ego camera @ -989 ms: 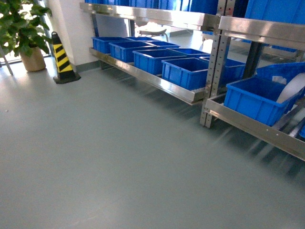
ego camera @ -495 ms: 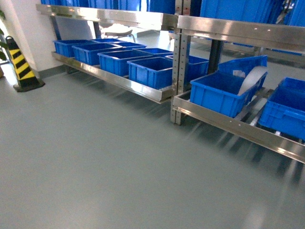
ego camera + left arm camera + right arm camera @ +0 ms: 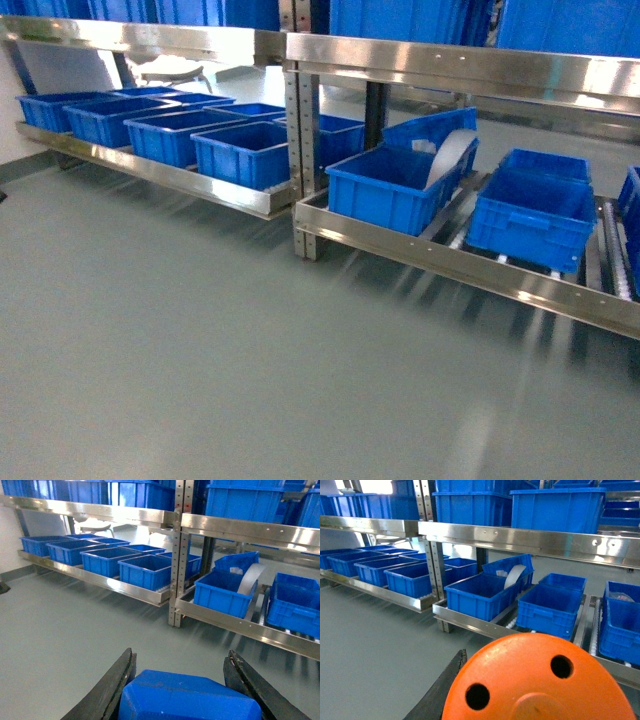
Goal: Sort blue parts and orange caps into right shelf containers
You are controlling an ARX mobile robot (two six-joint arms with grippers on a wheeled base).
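Left gripper clasps a small bright-blue plastic block, right gripper an orange holed cap; transit step, next needing approach to the blue ribbed crates beyond the steel upright.

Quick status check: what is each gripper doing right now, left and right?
Left gripper: closed on a blue part, a finger on each side.
Right gripper: holding an orange cap; only one finger shows.
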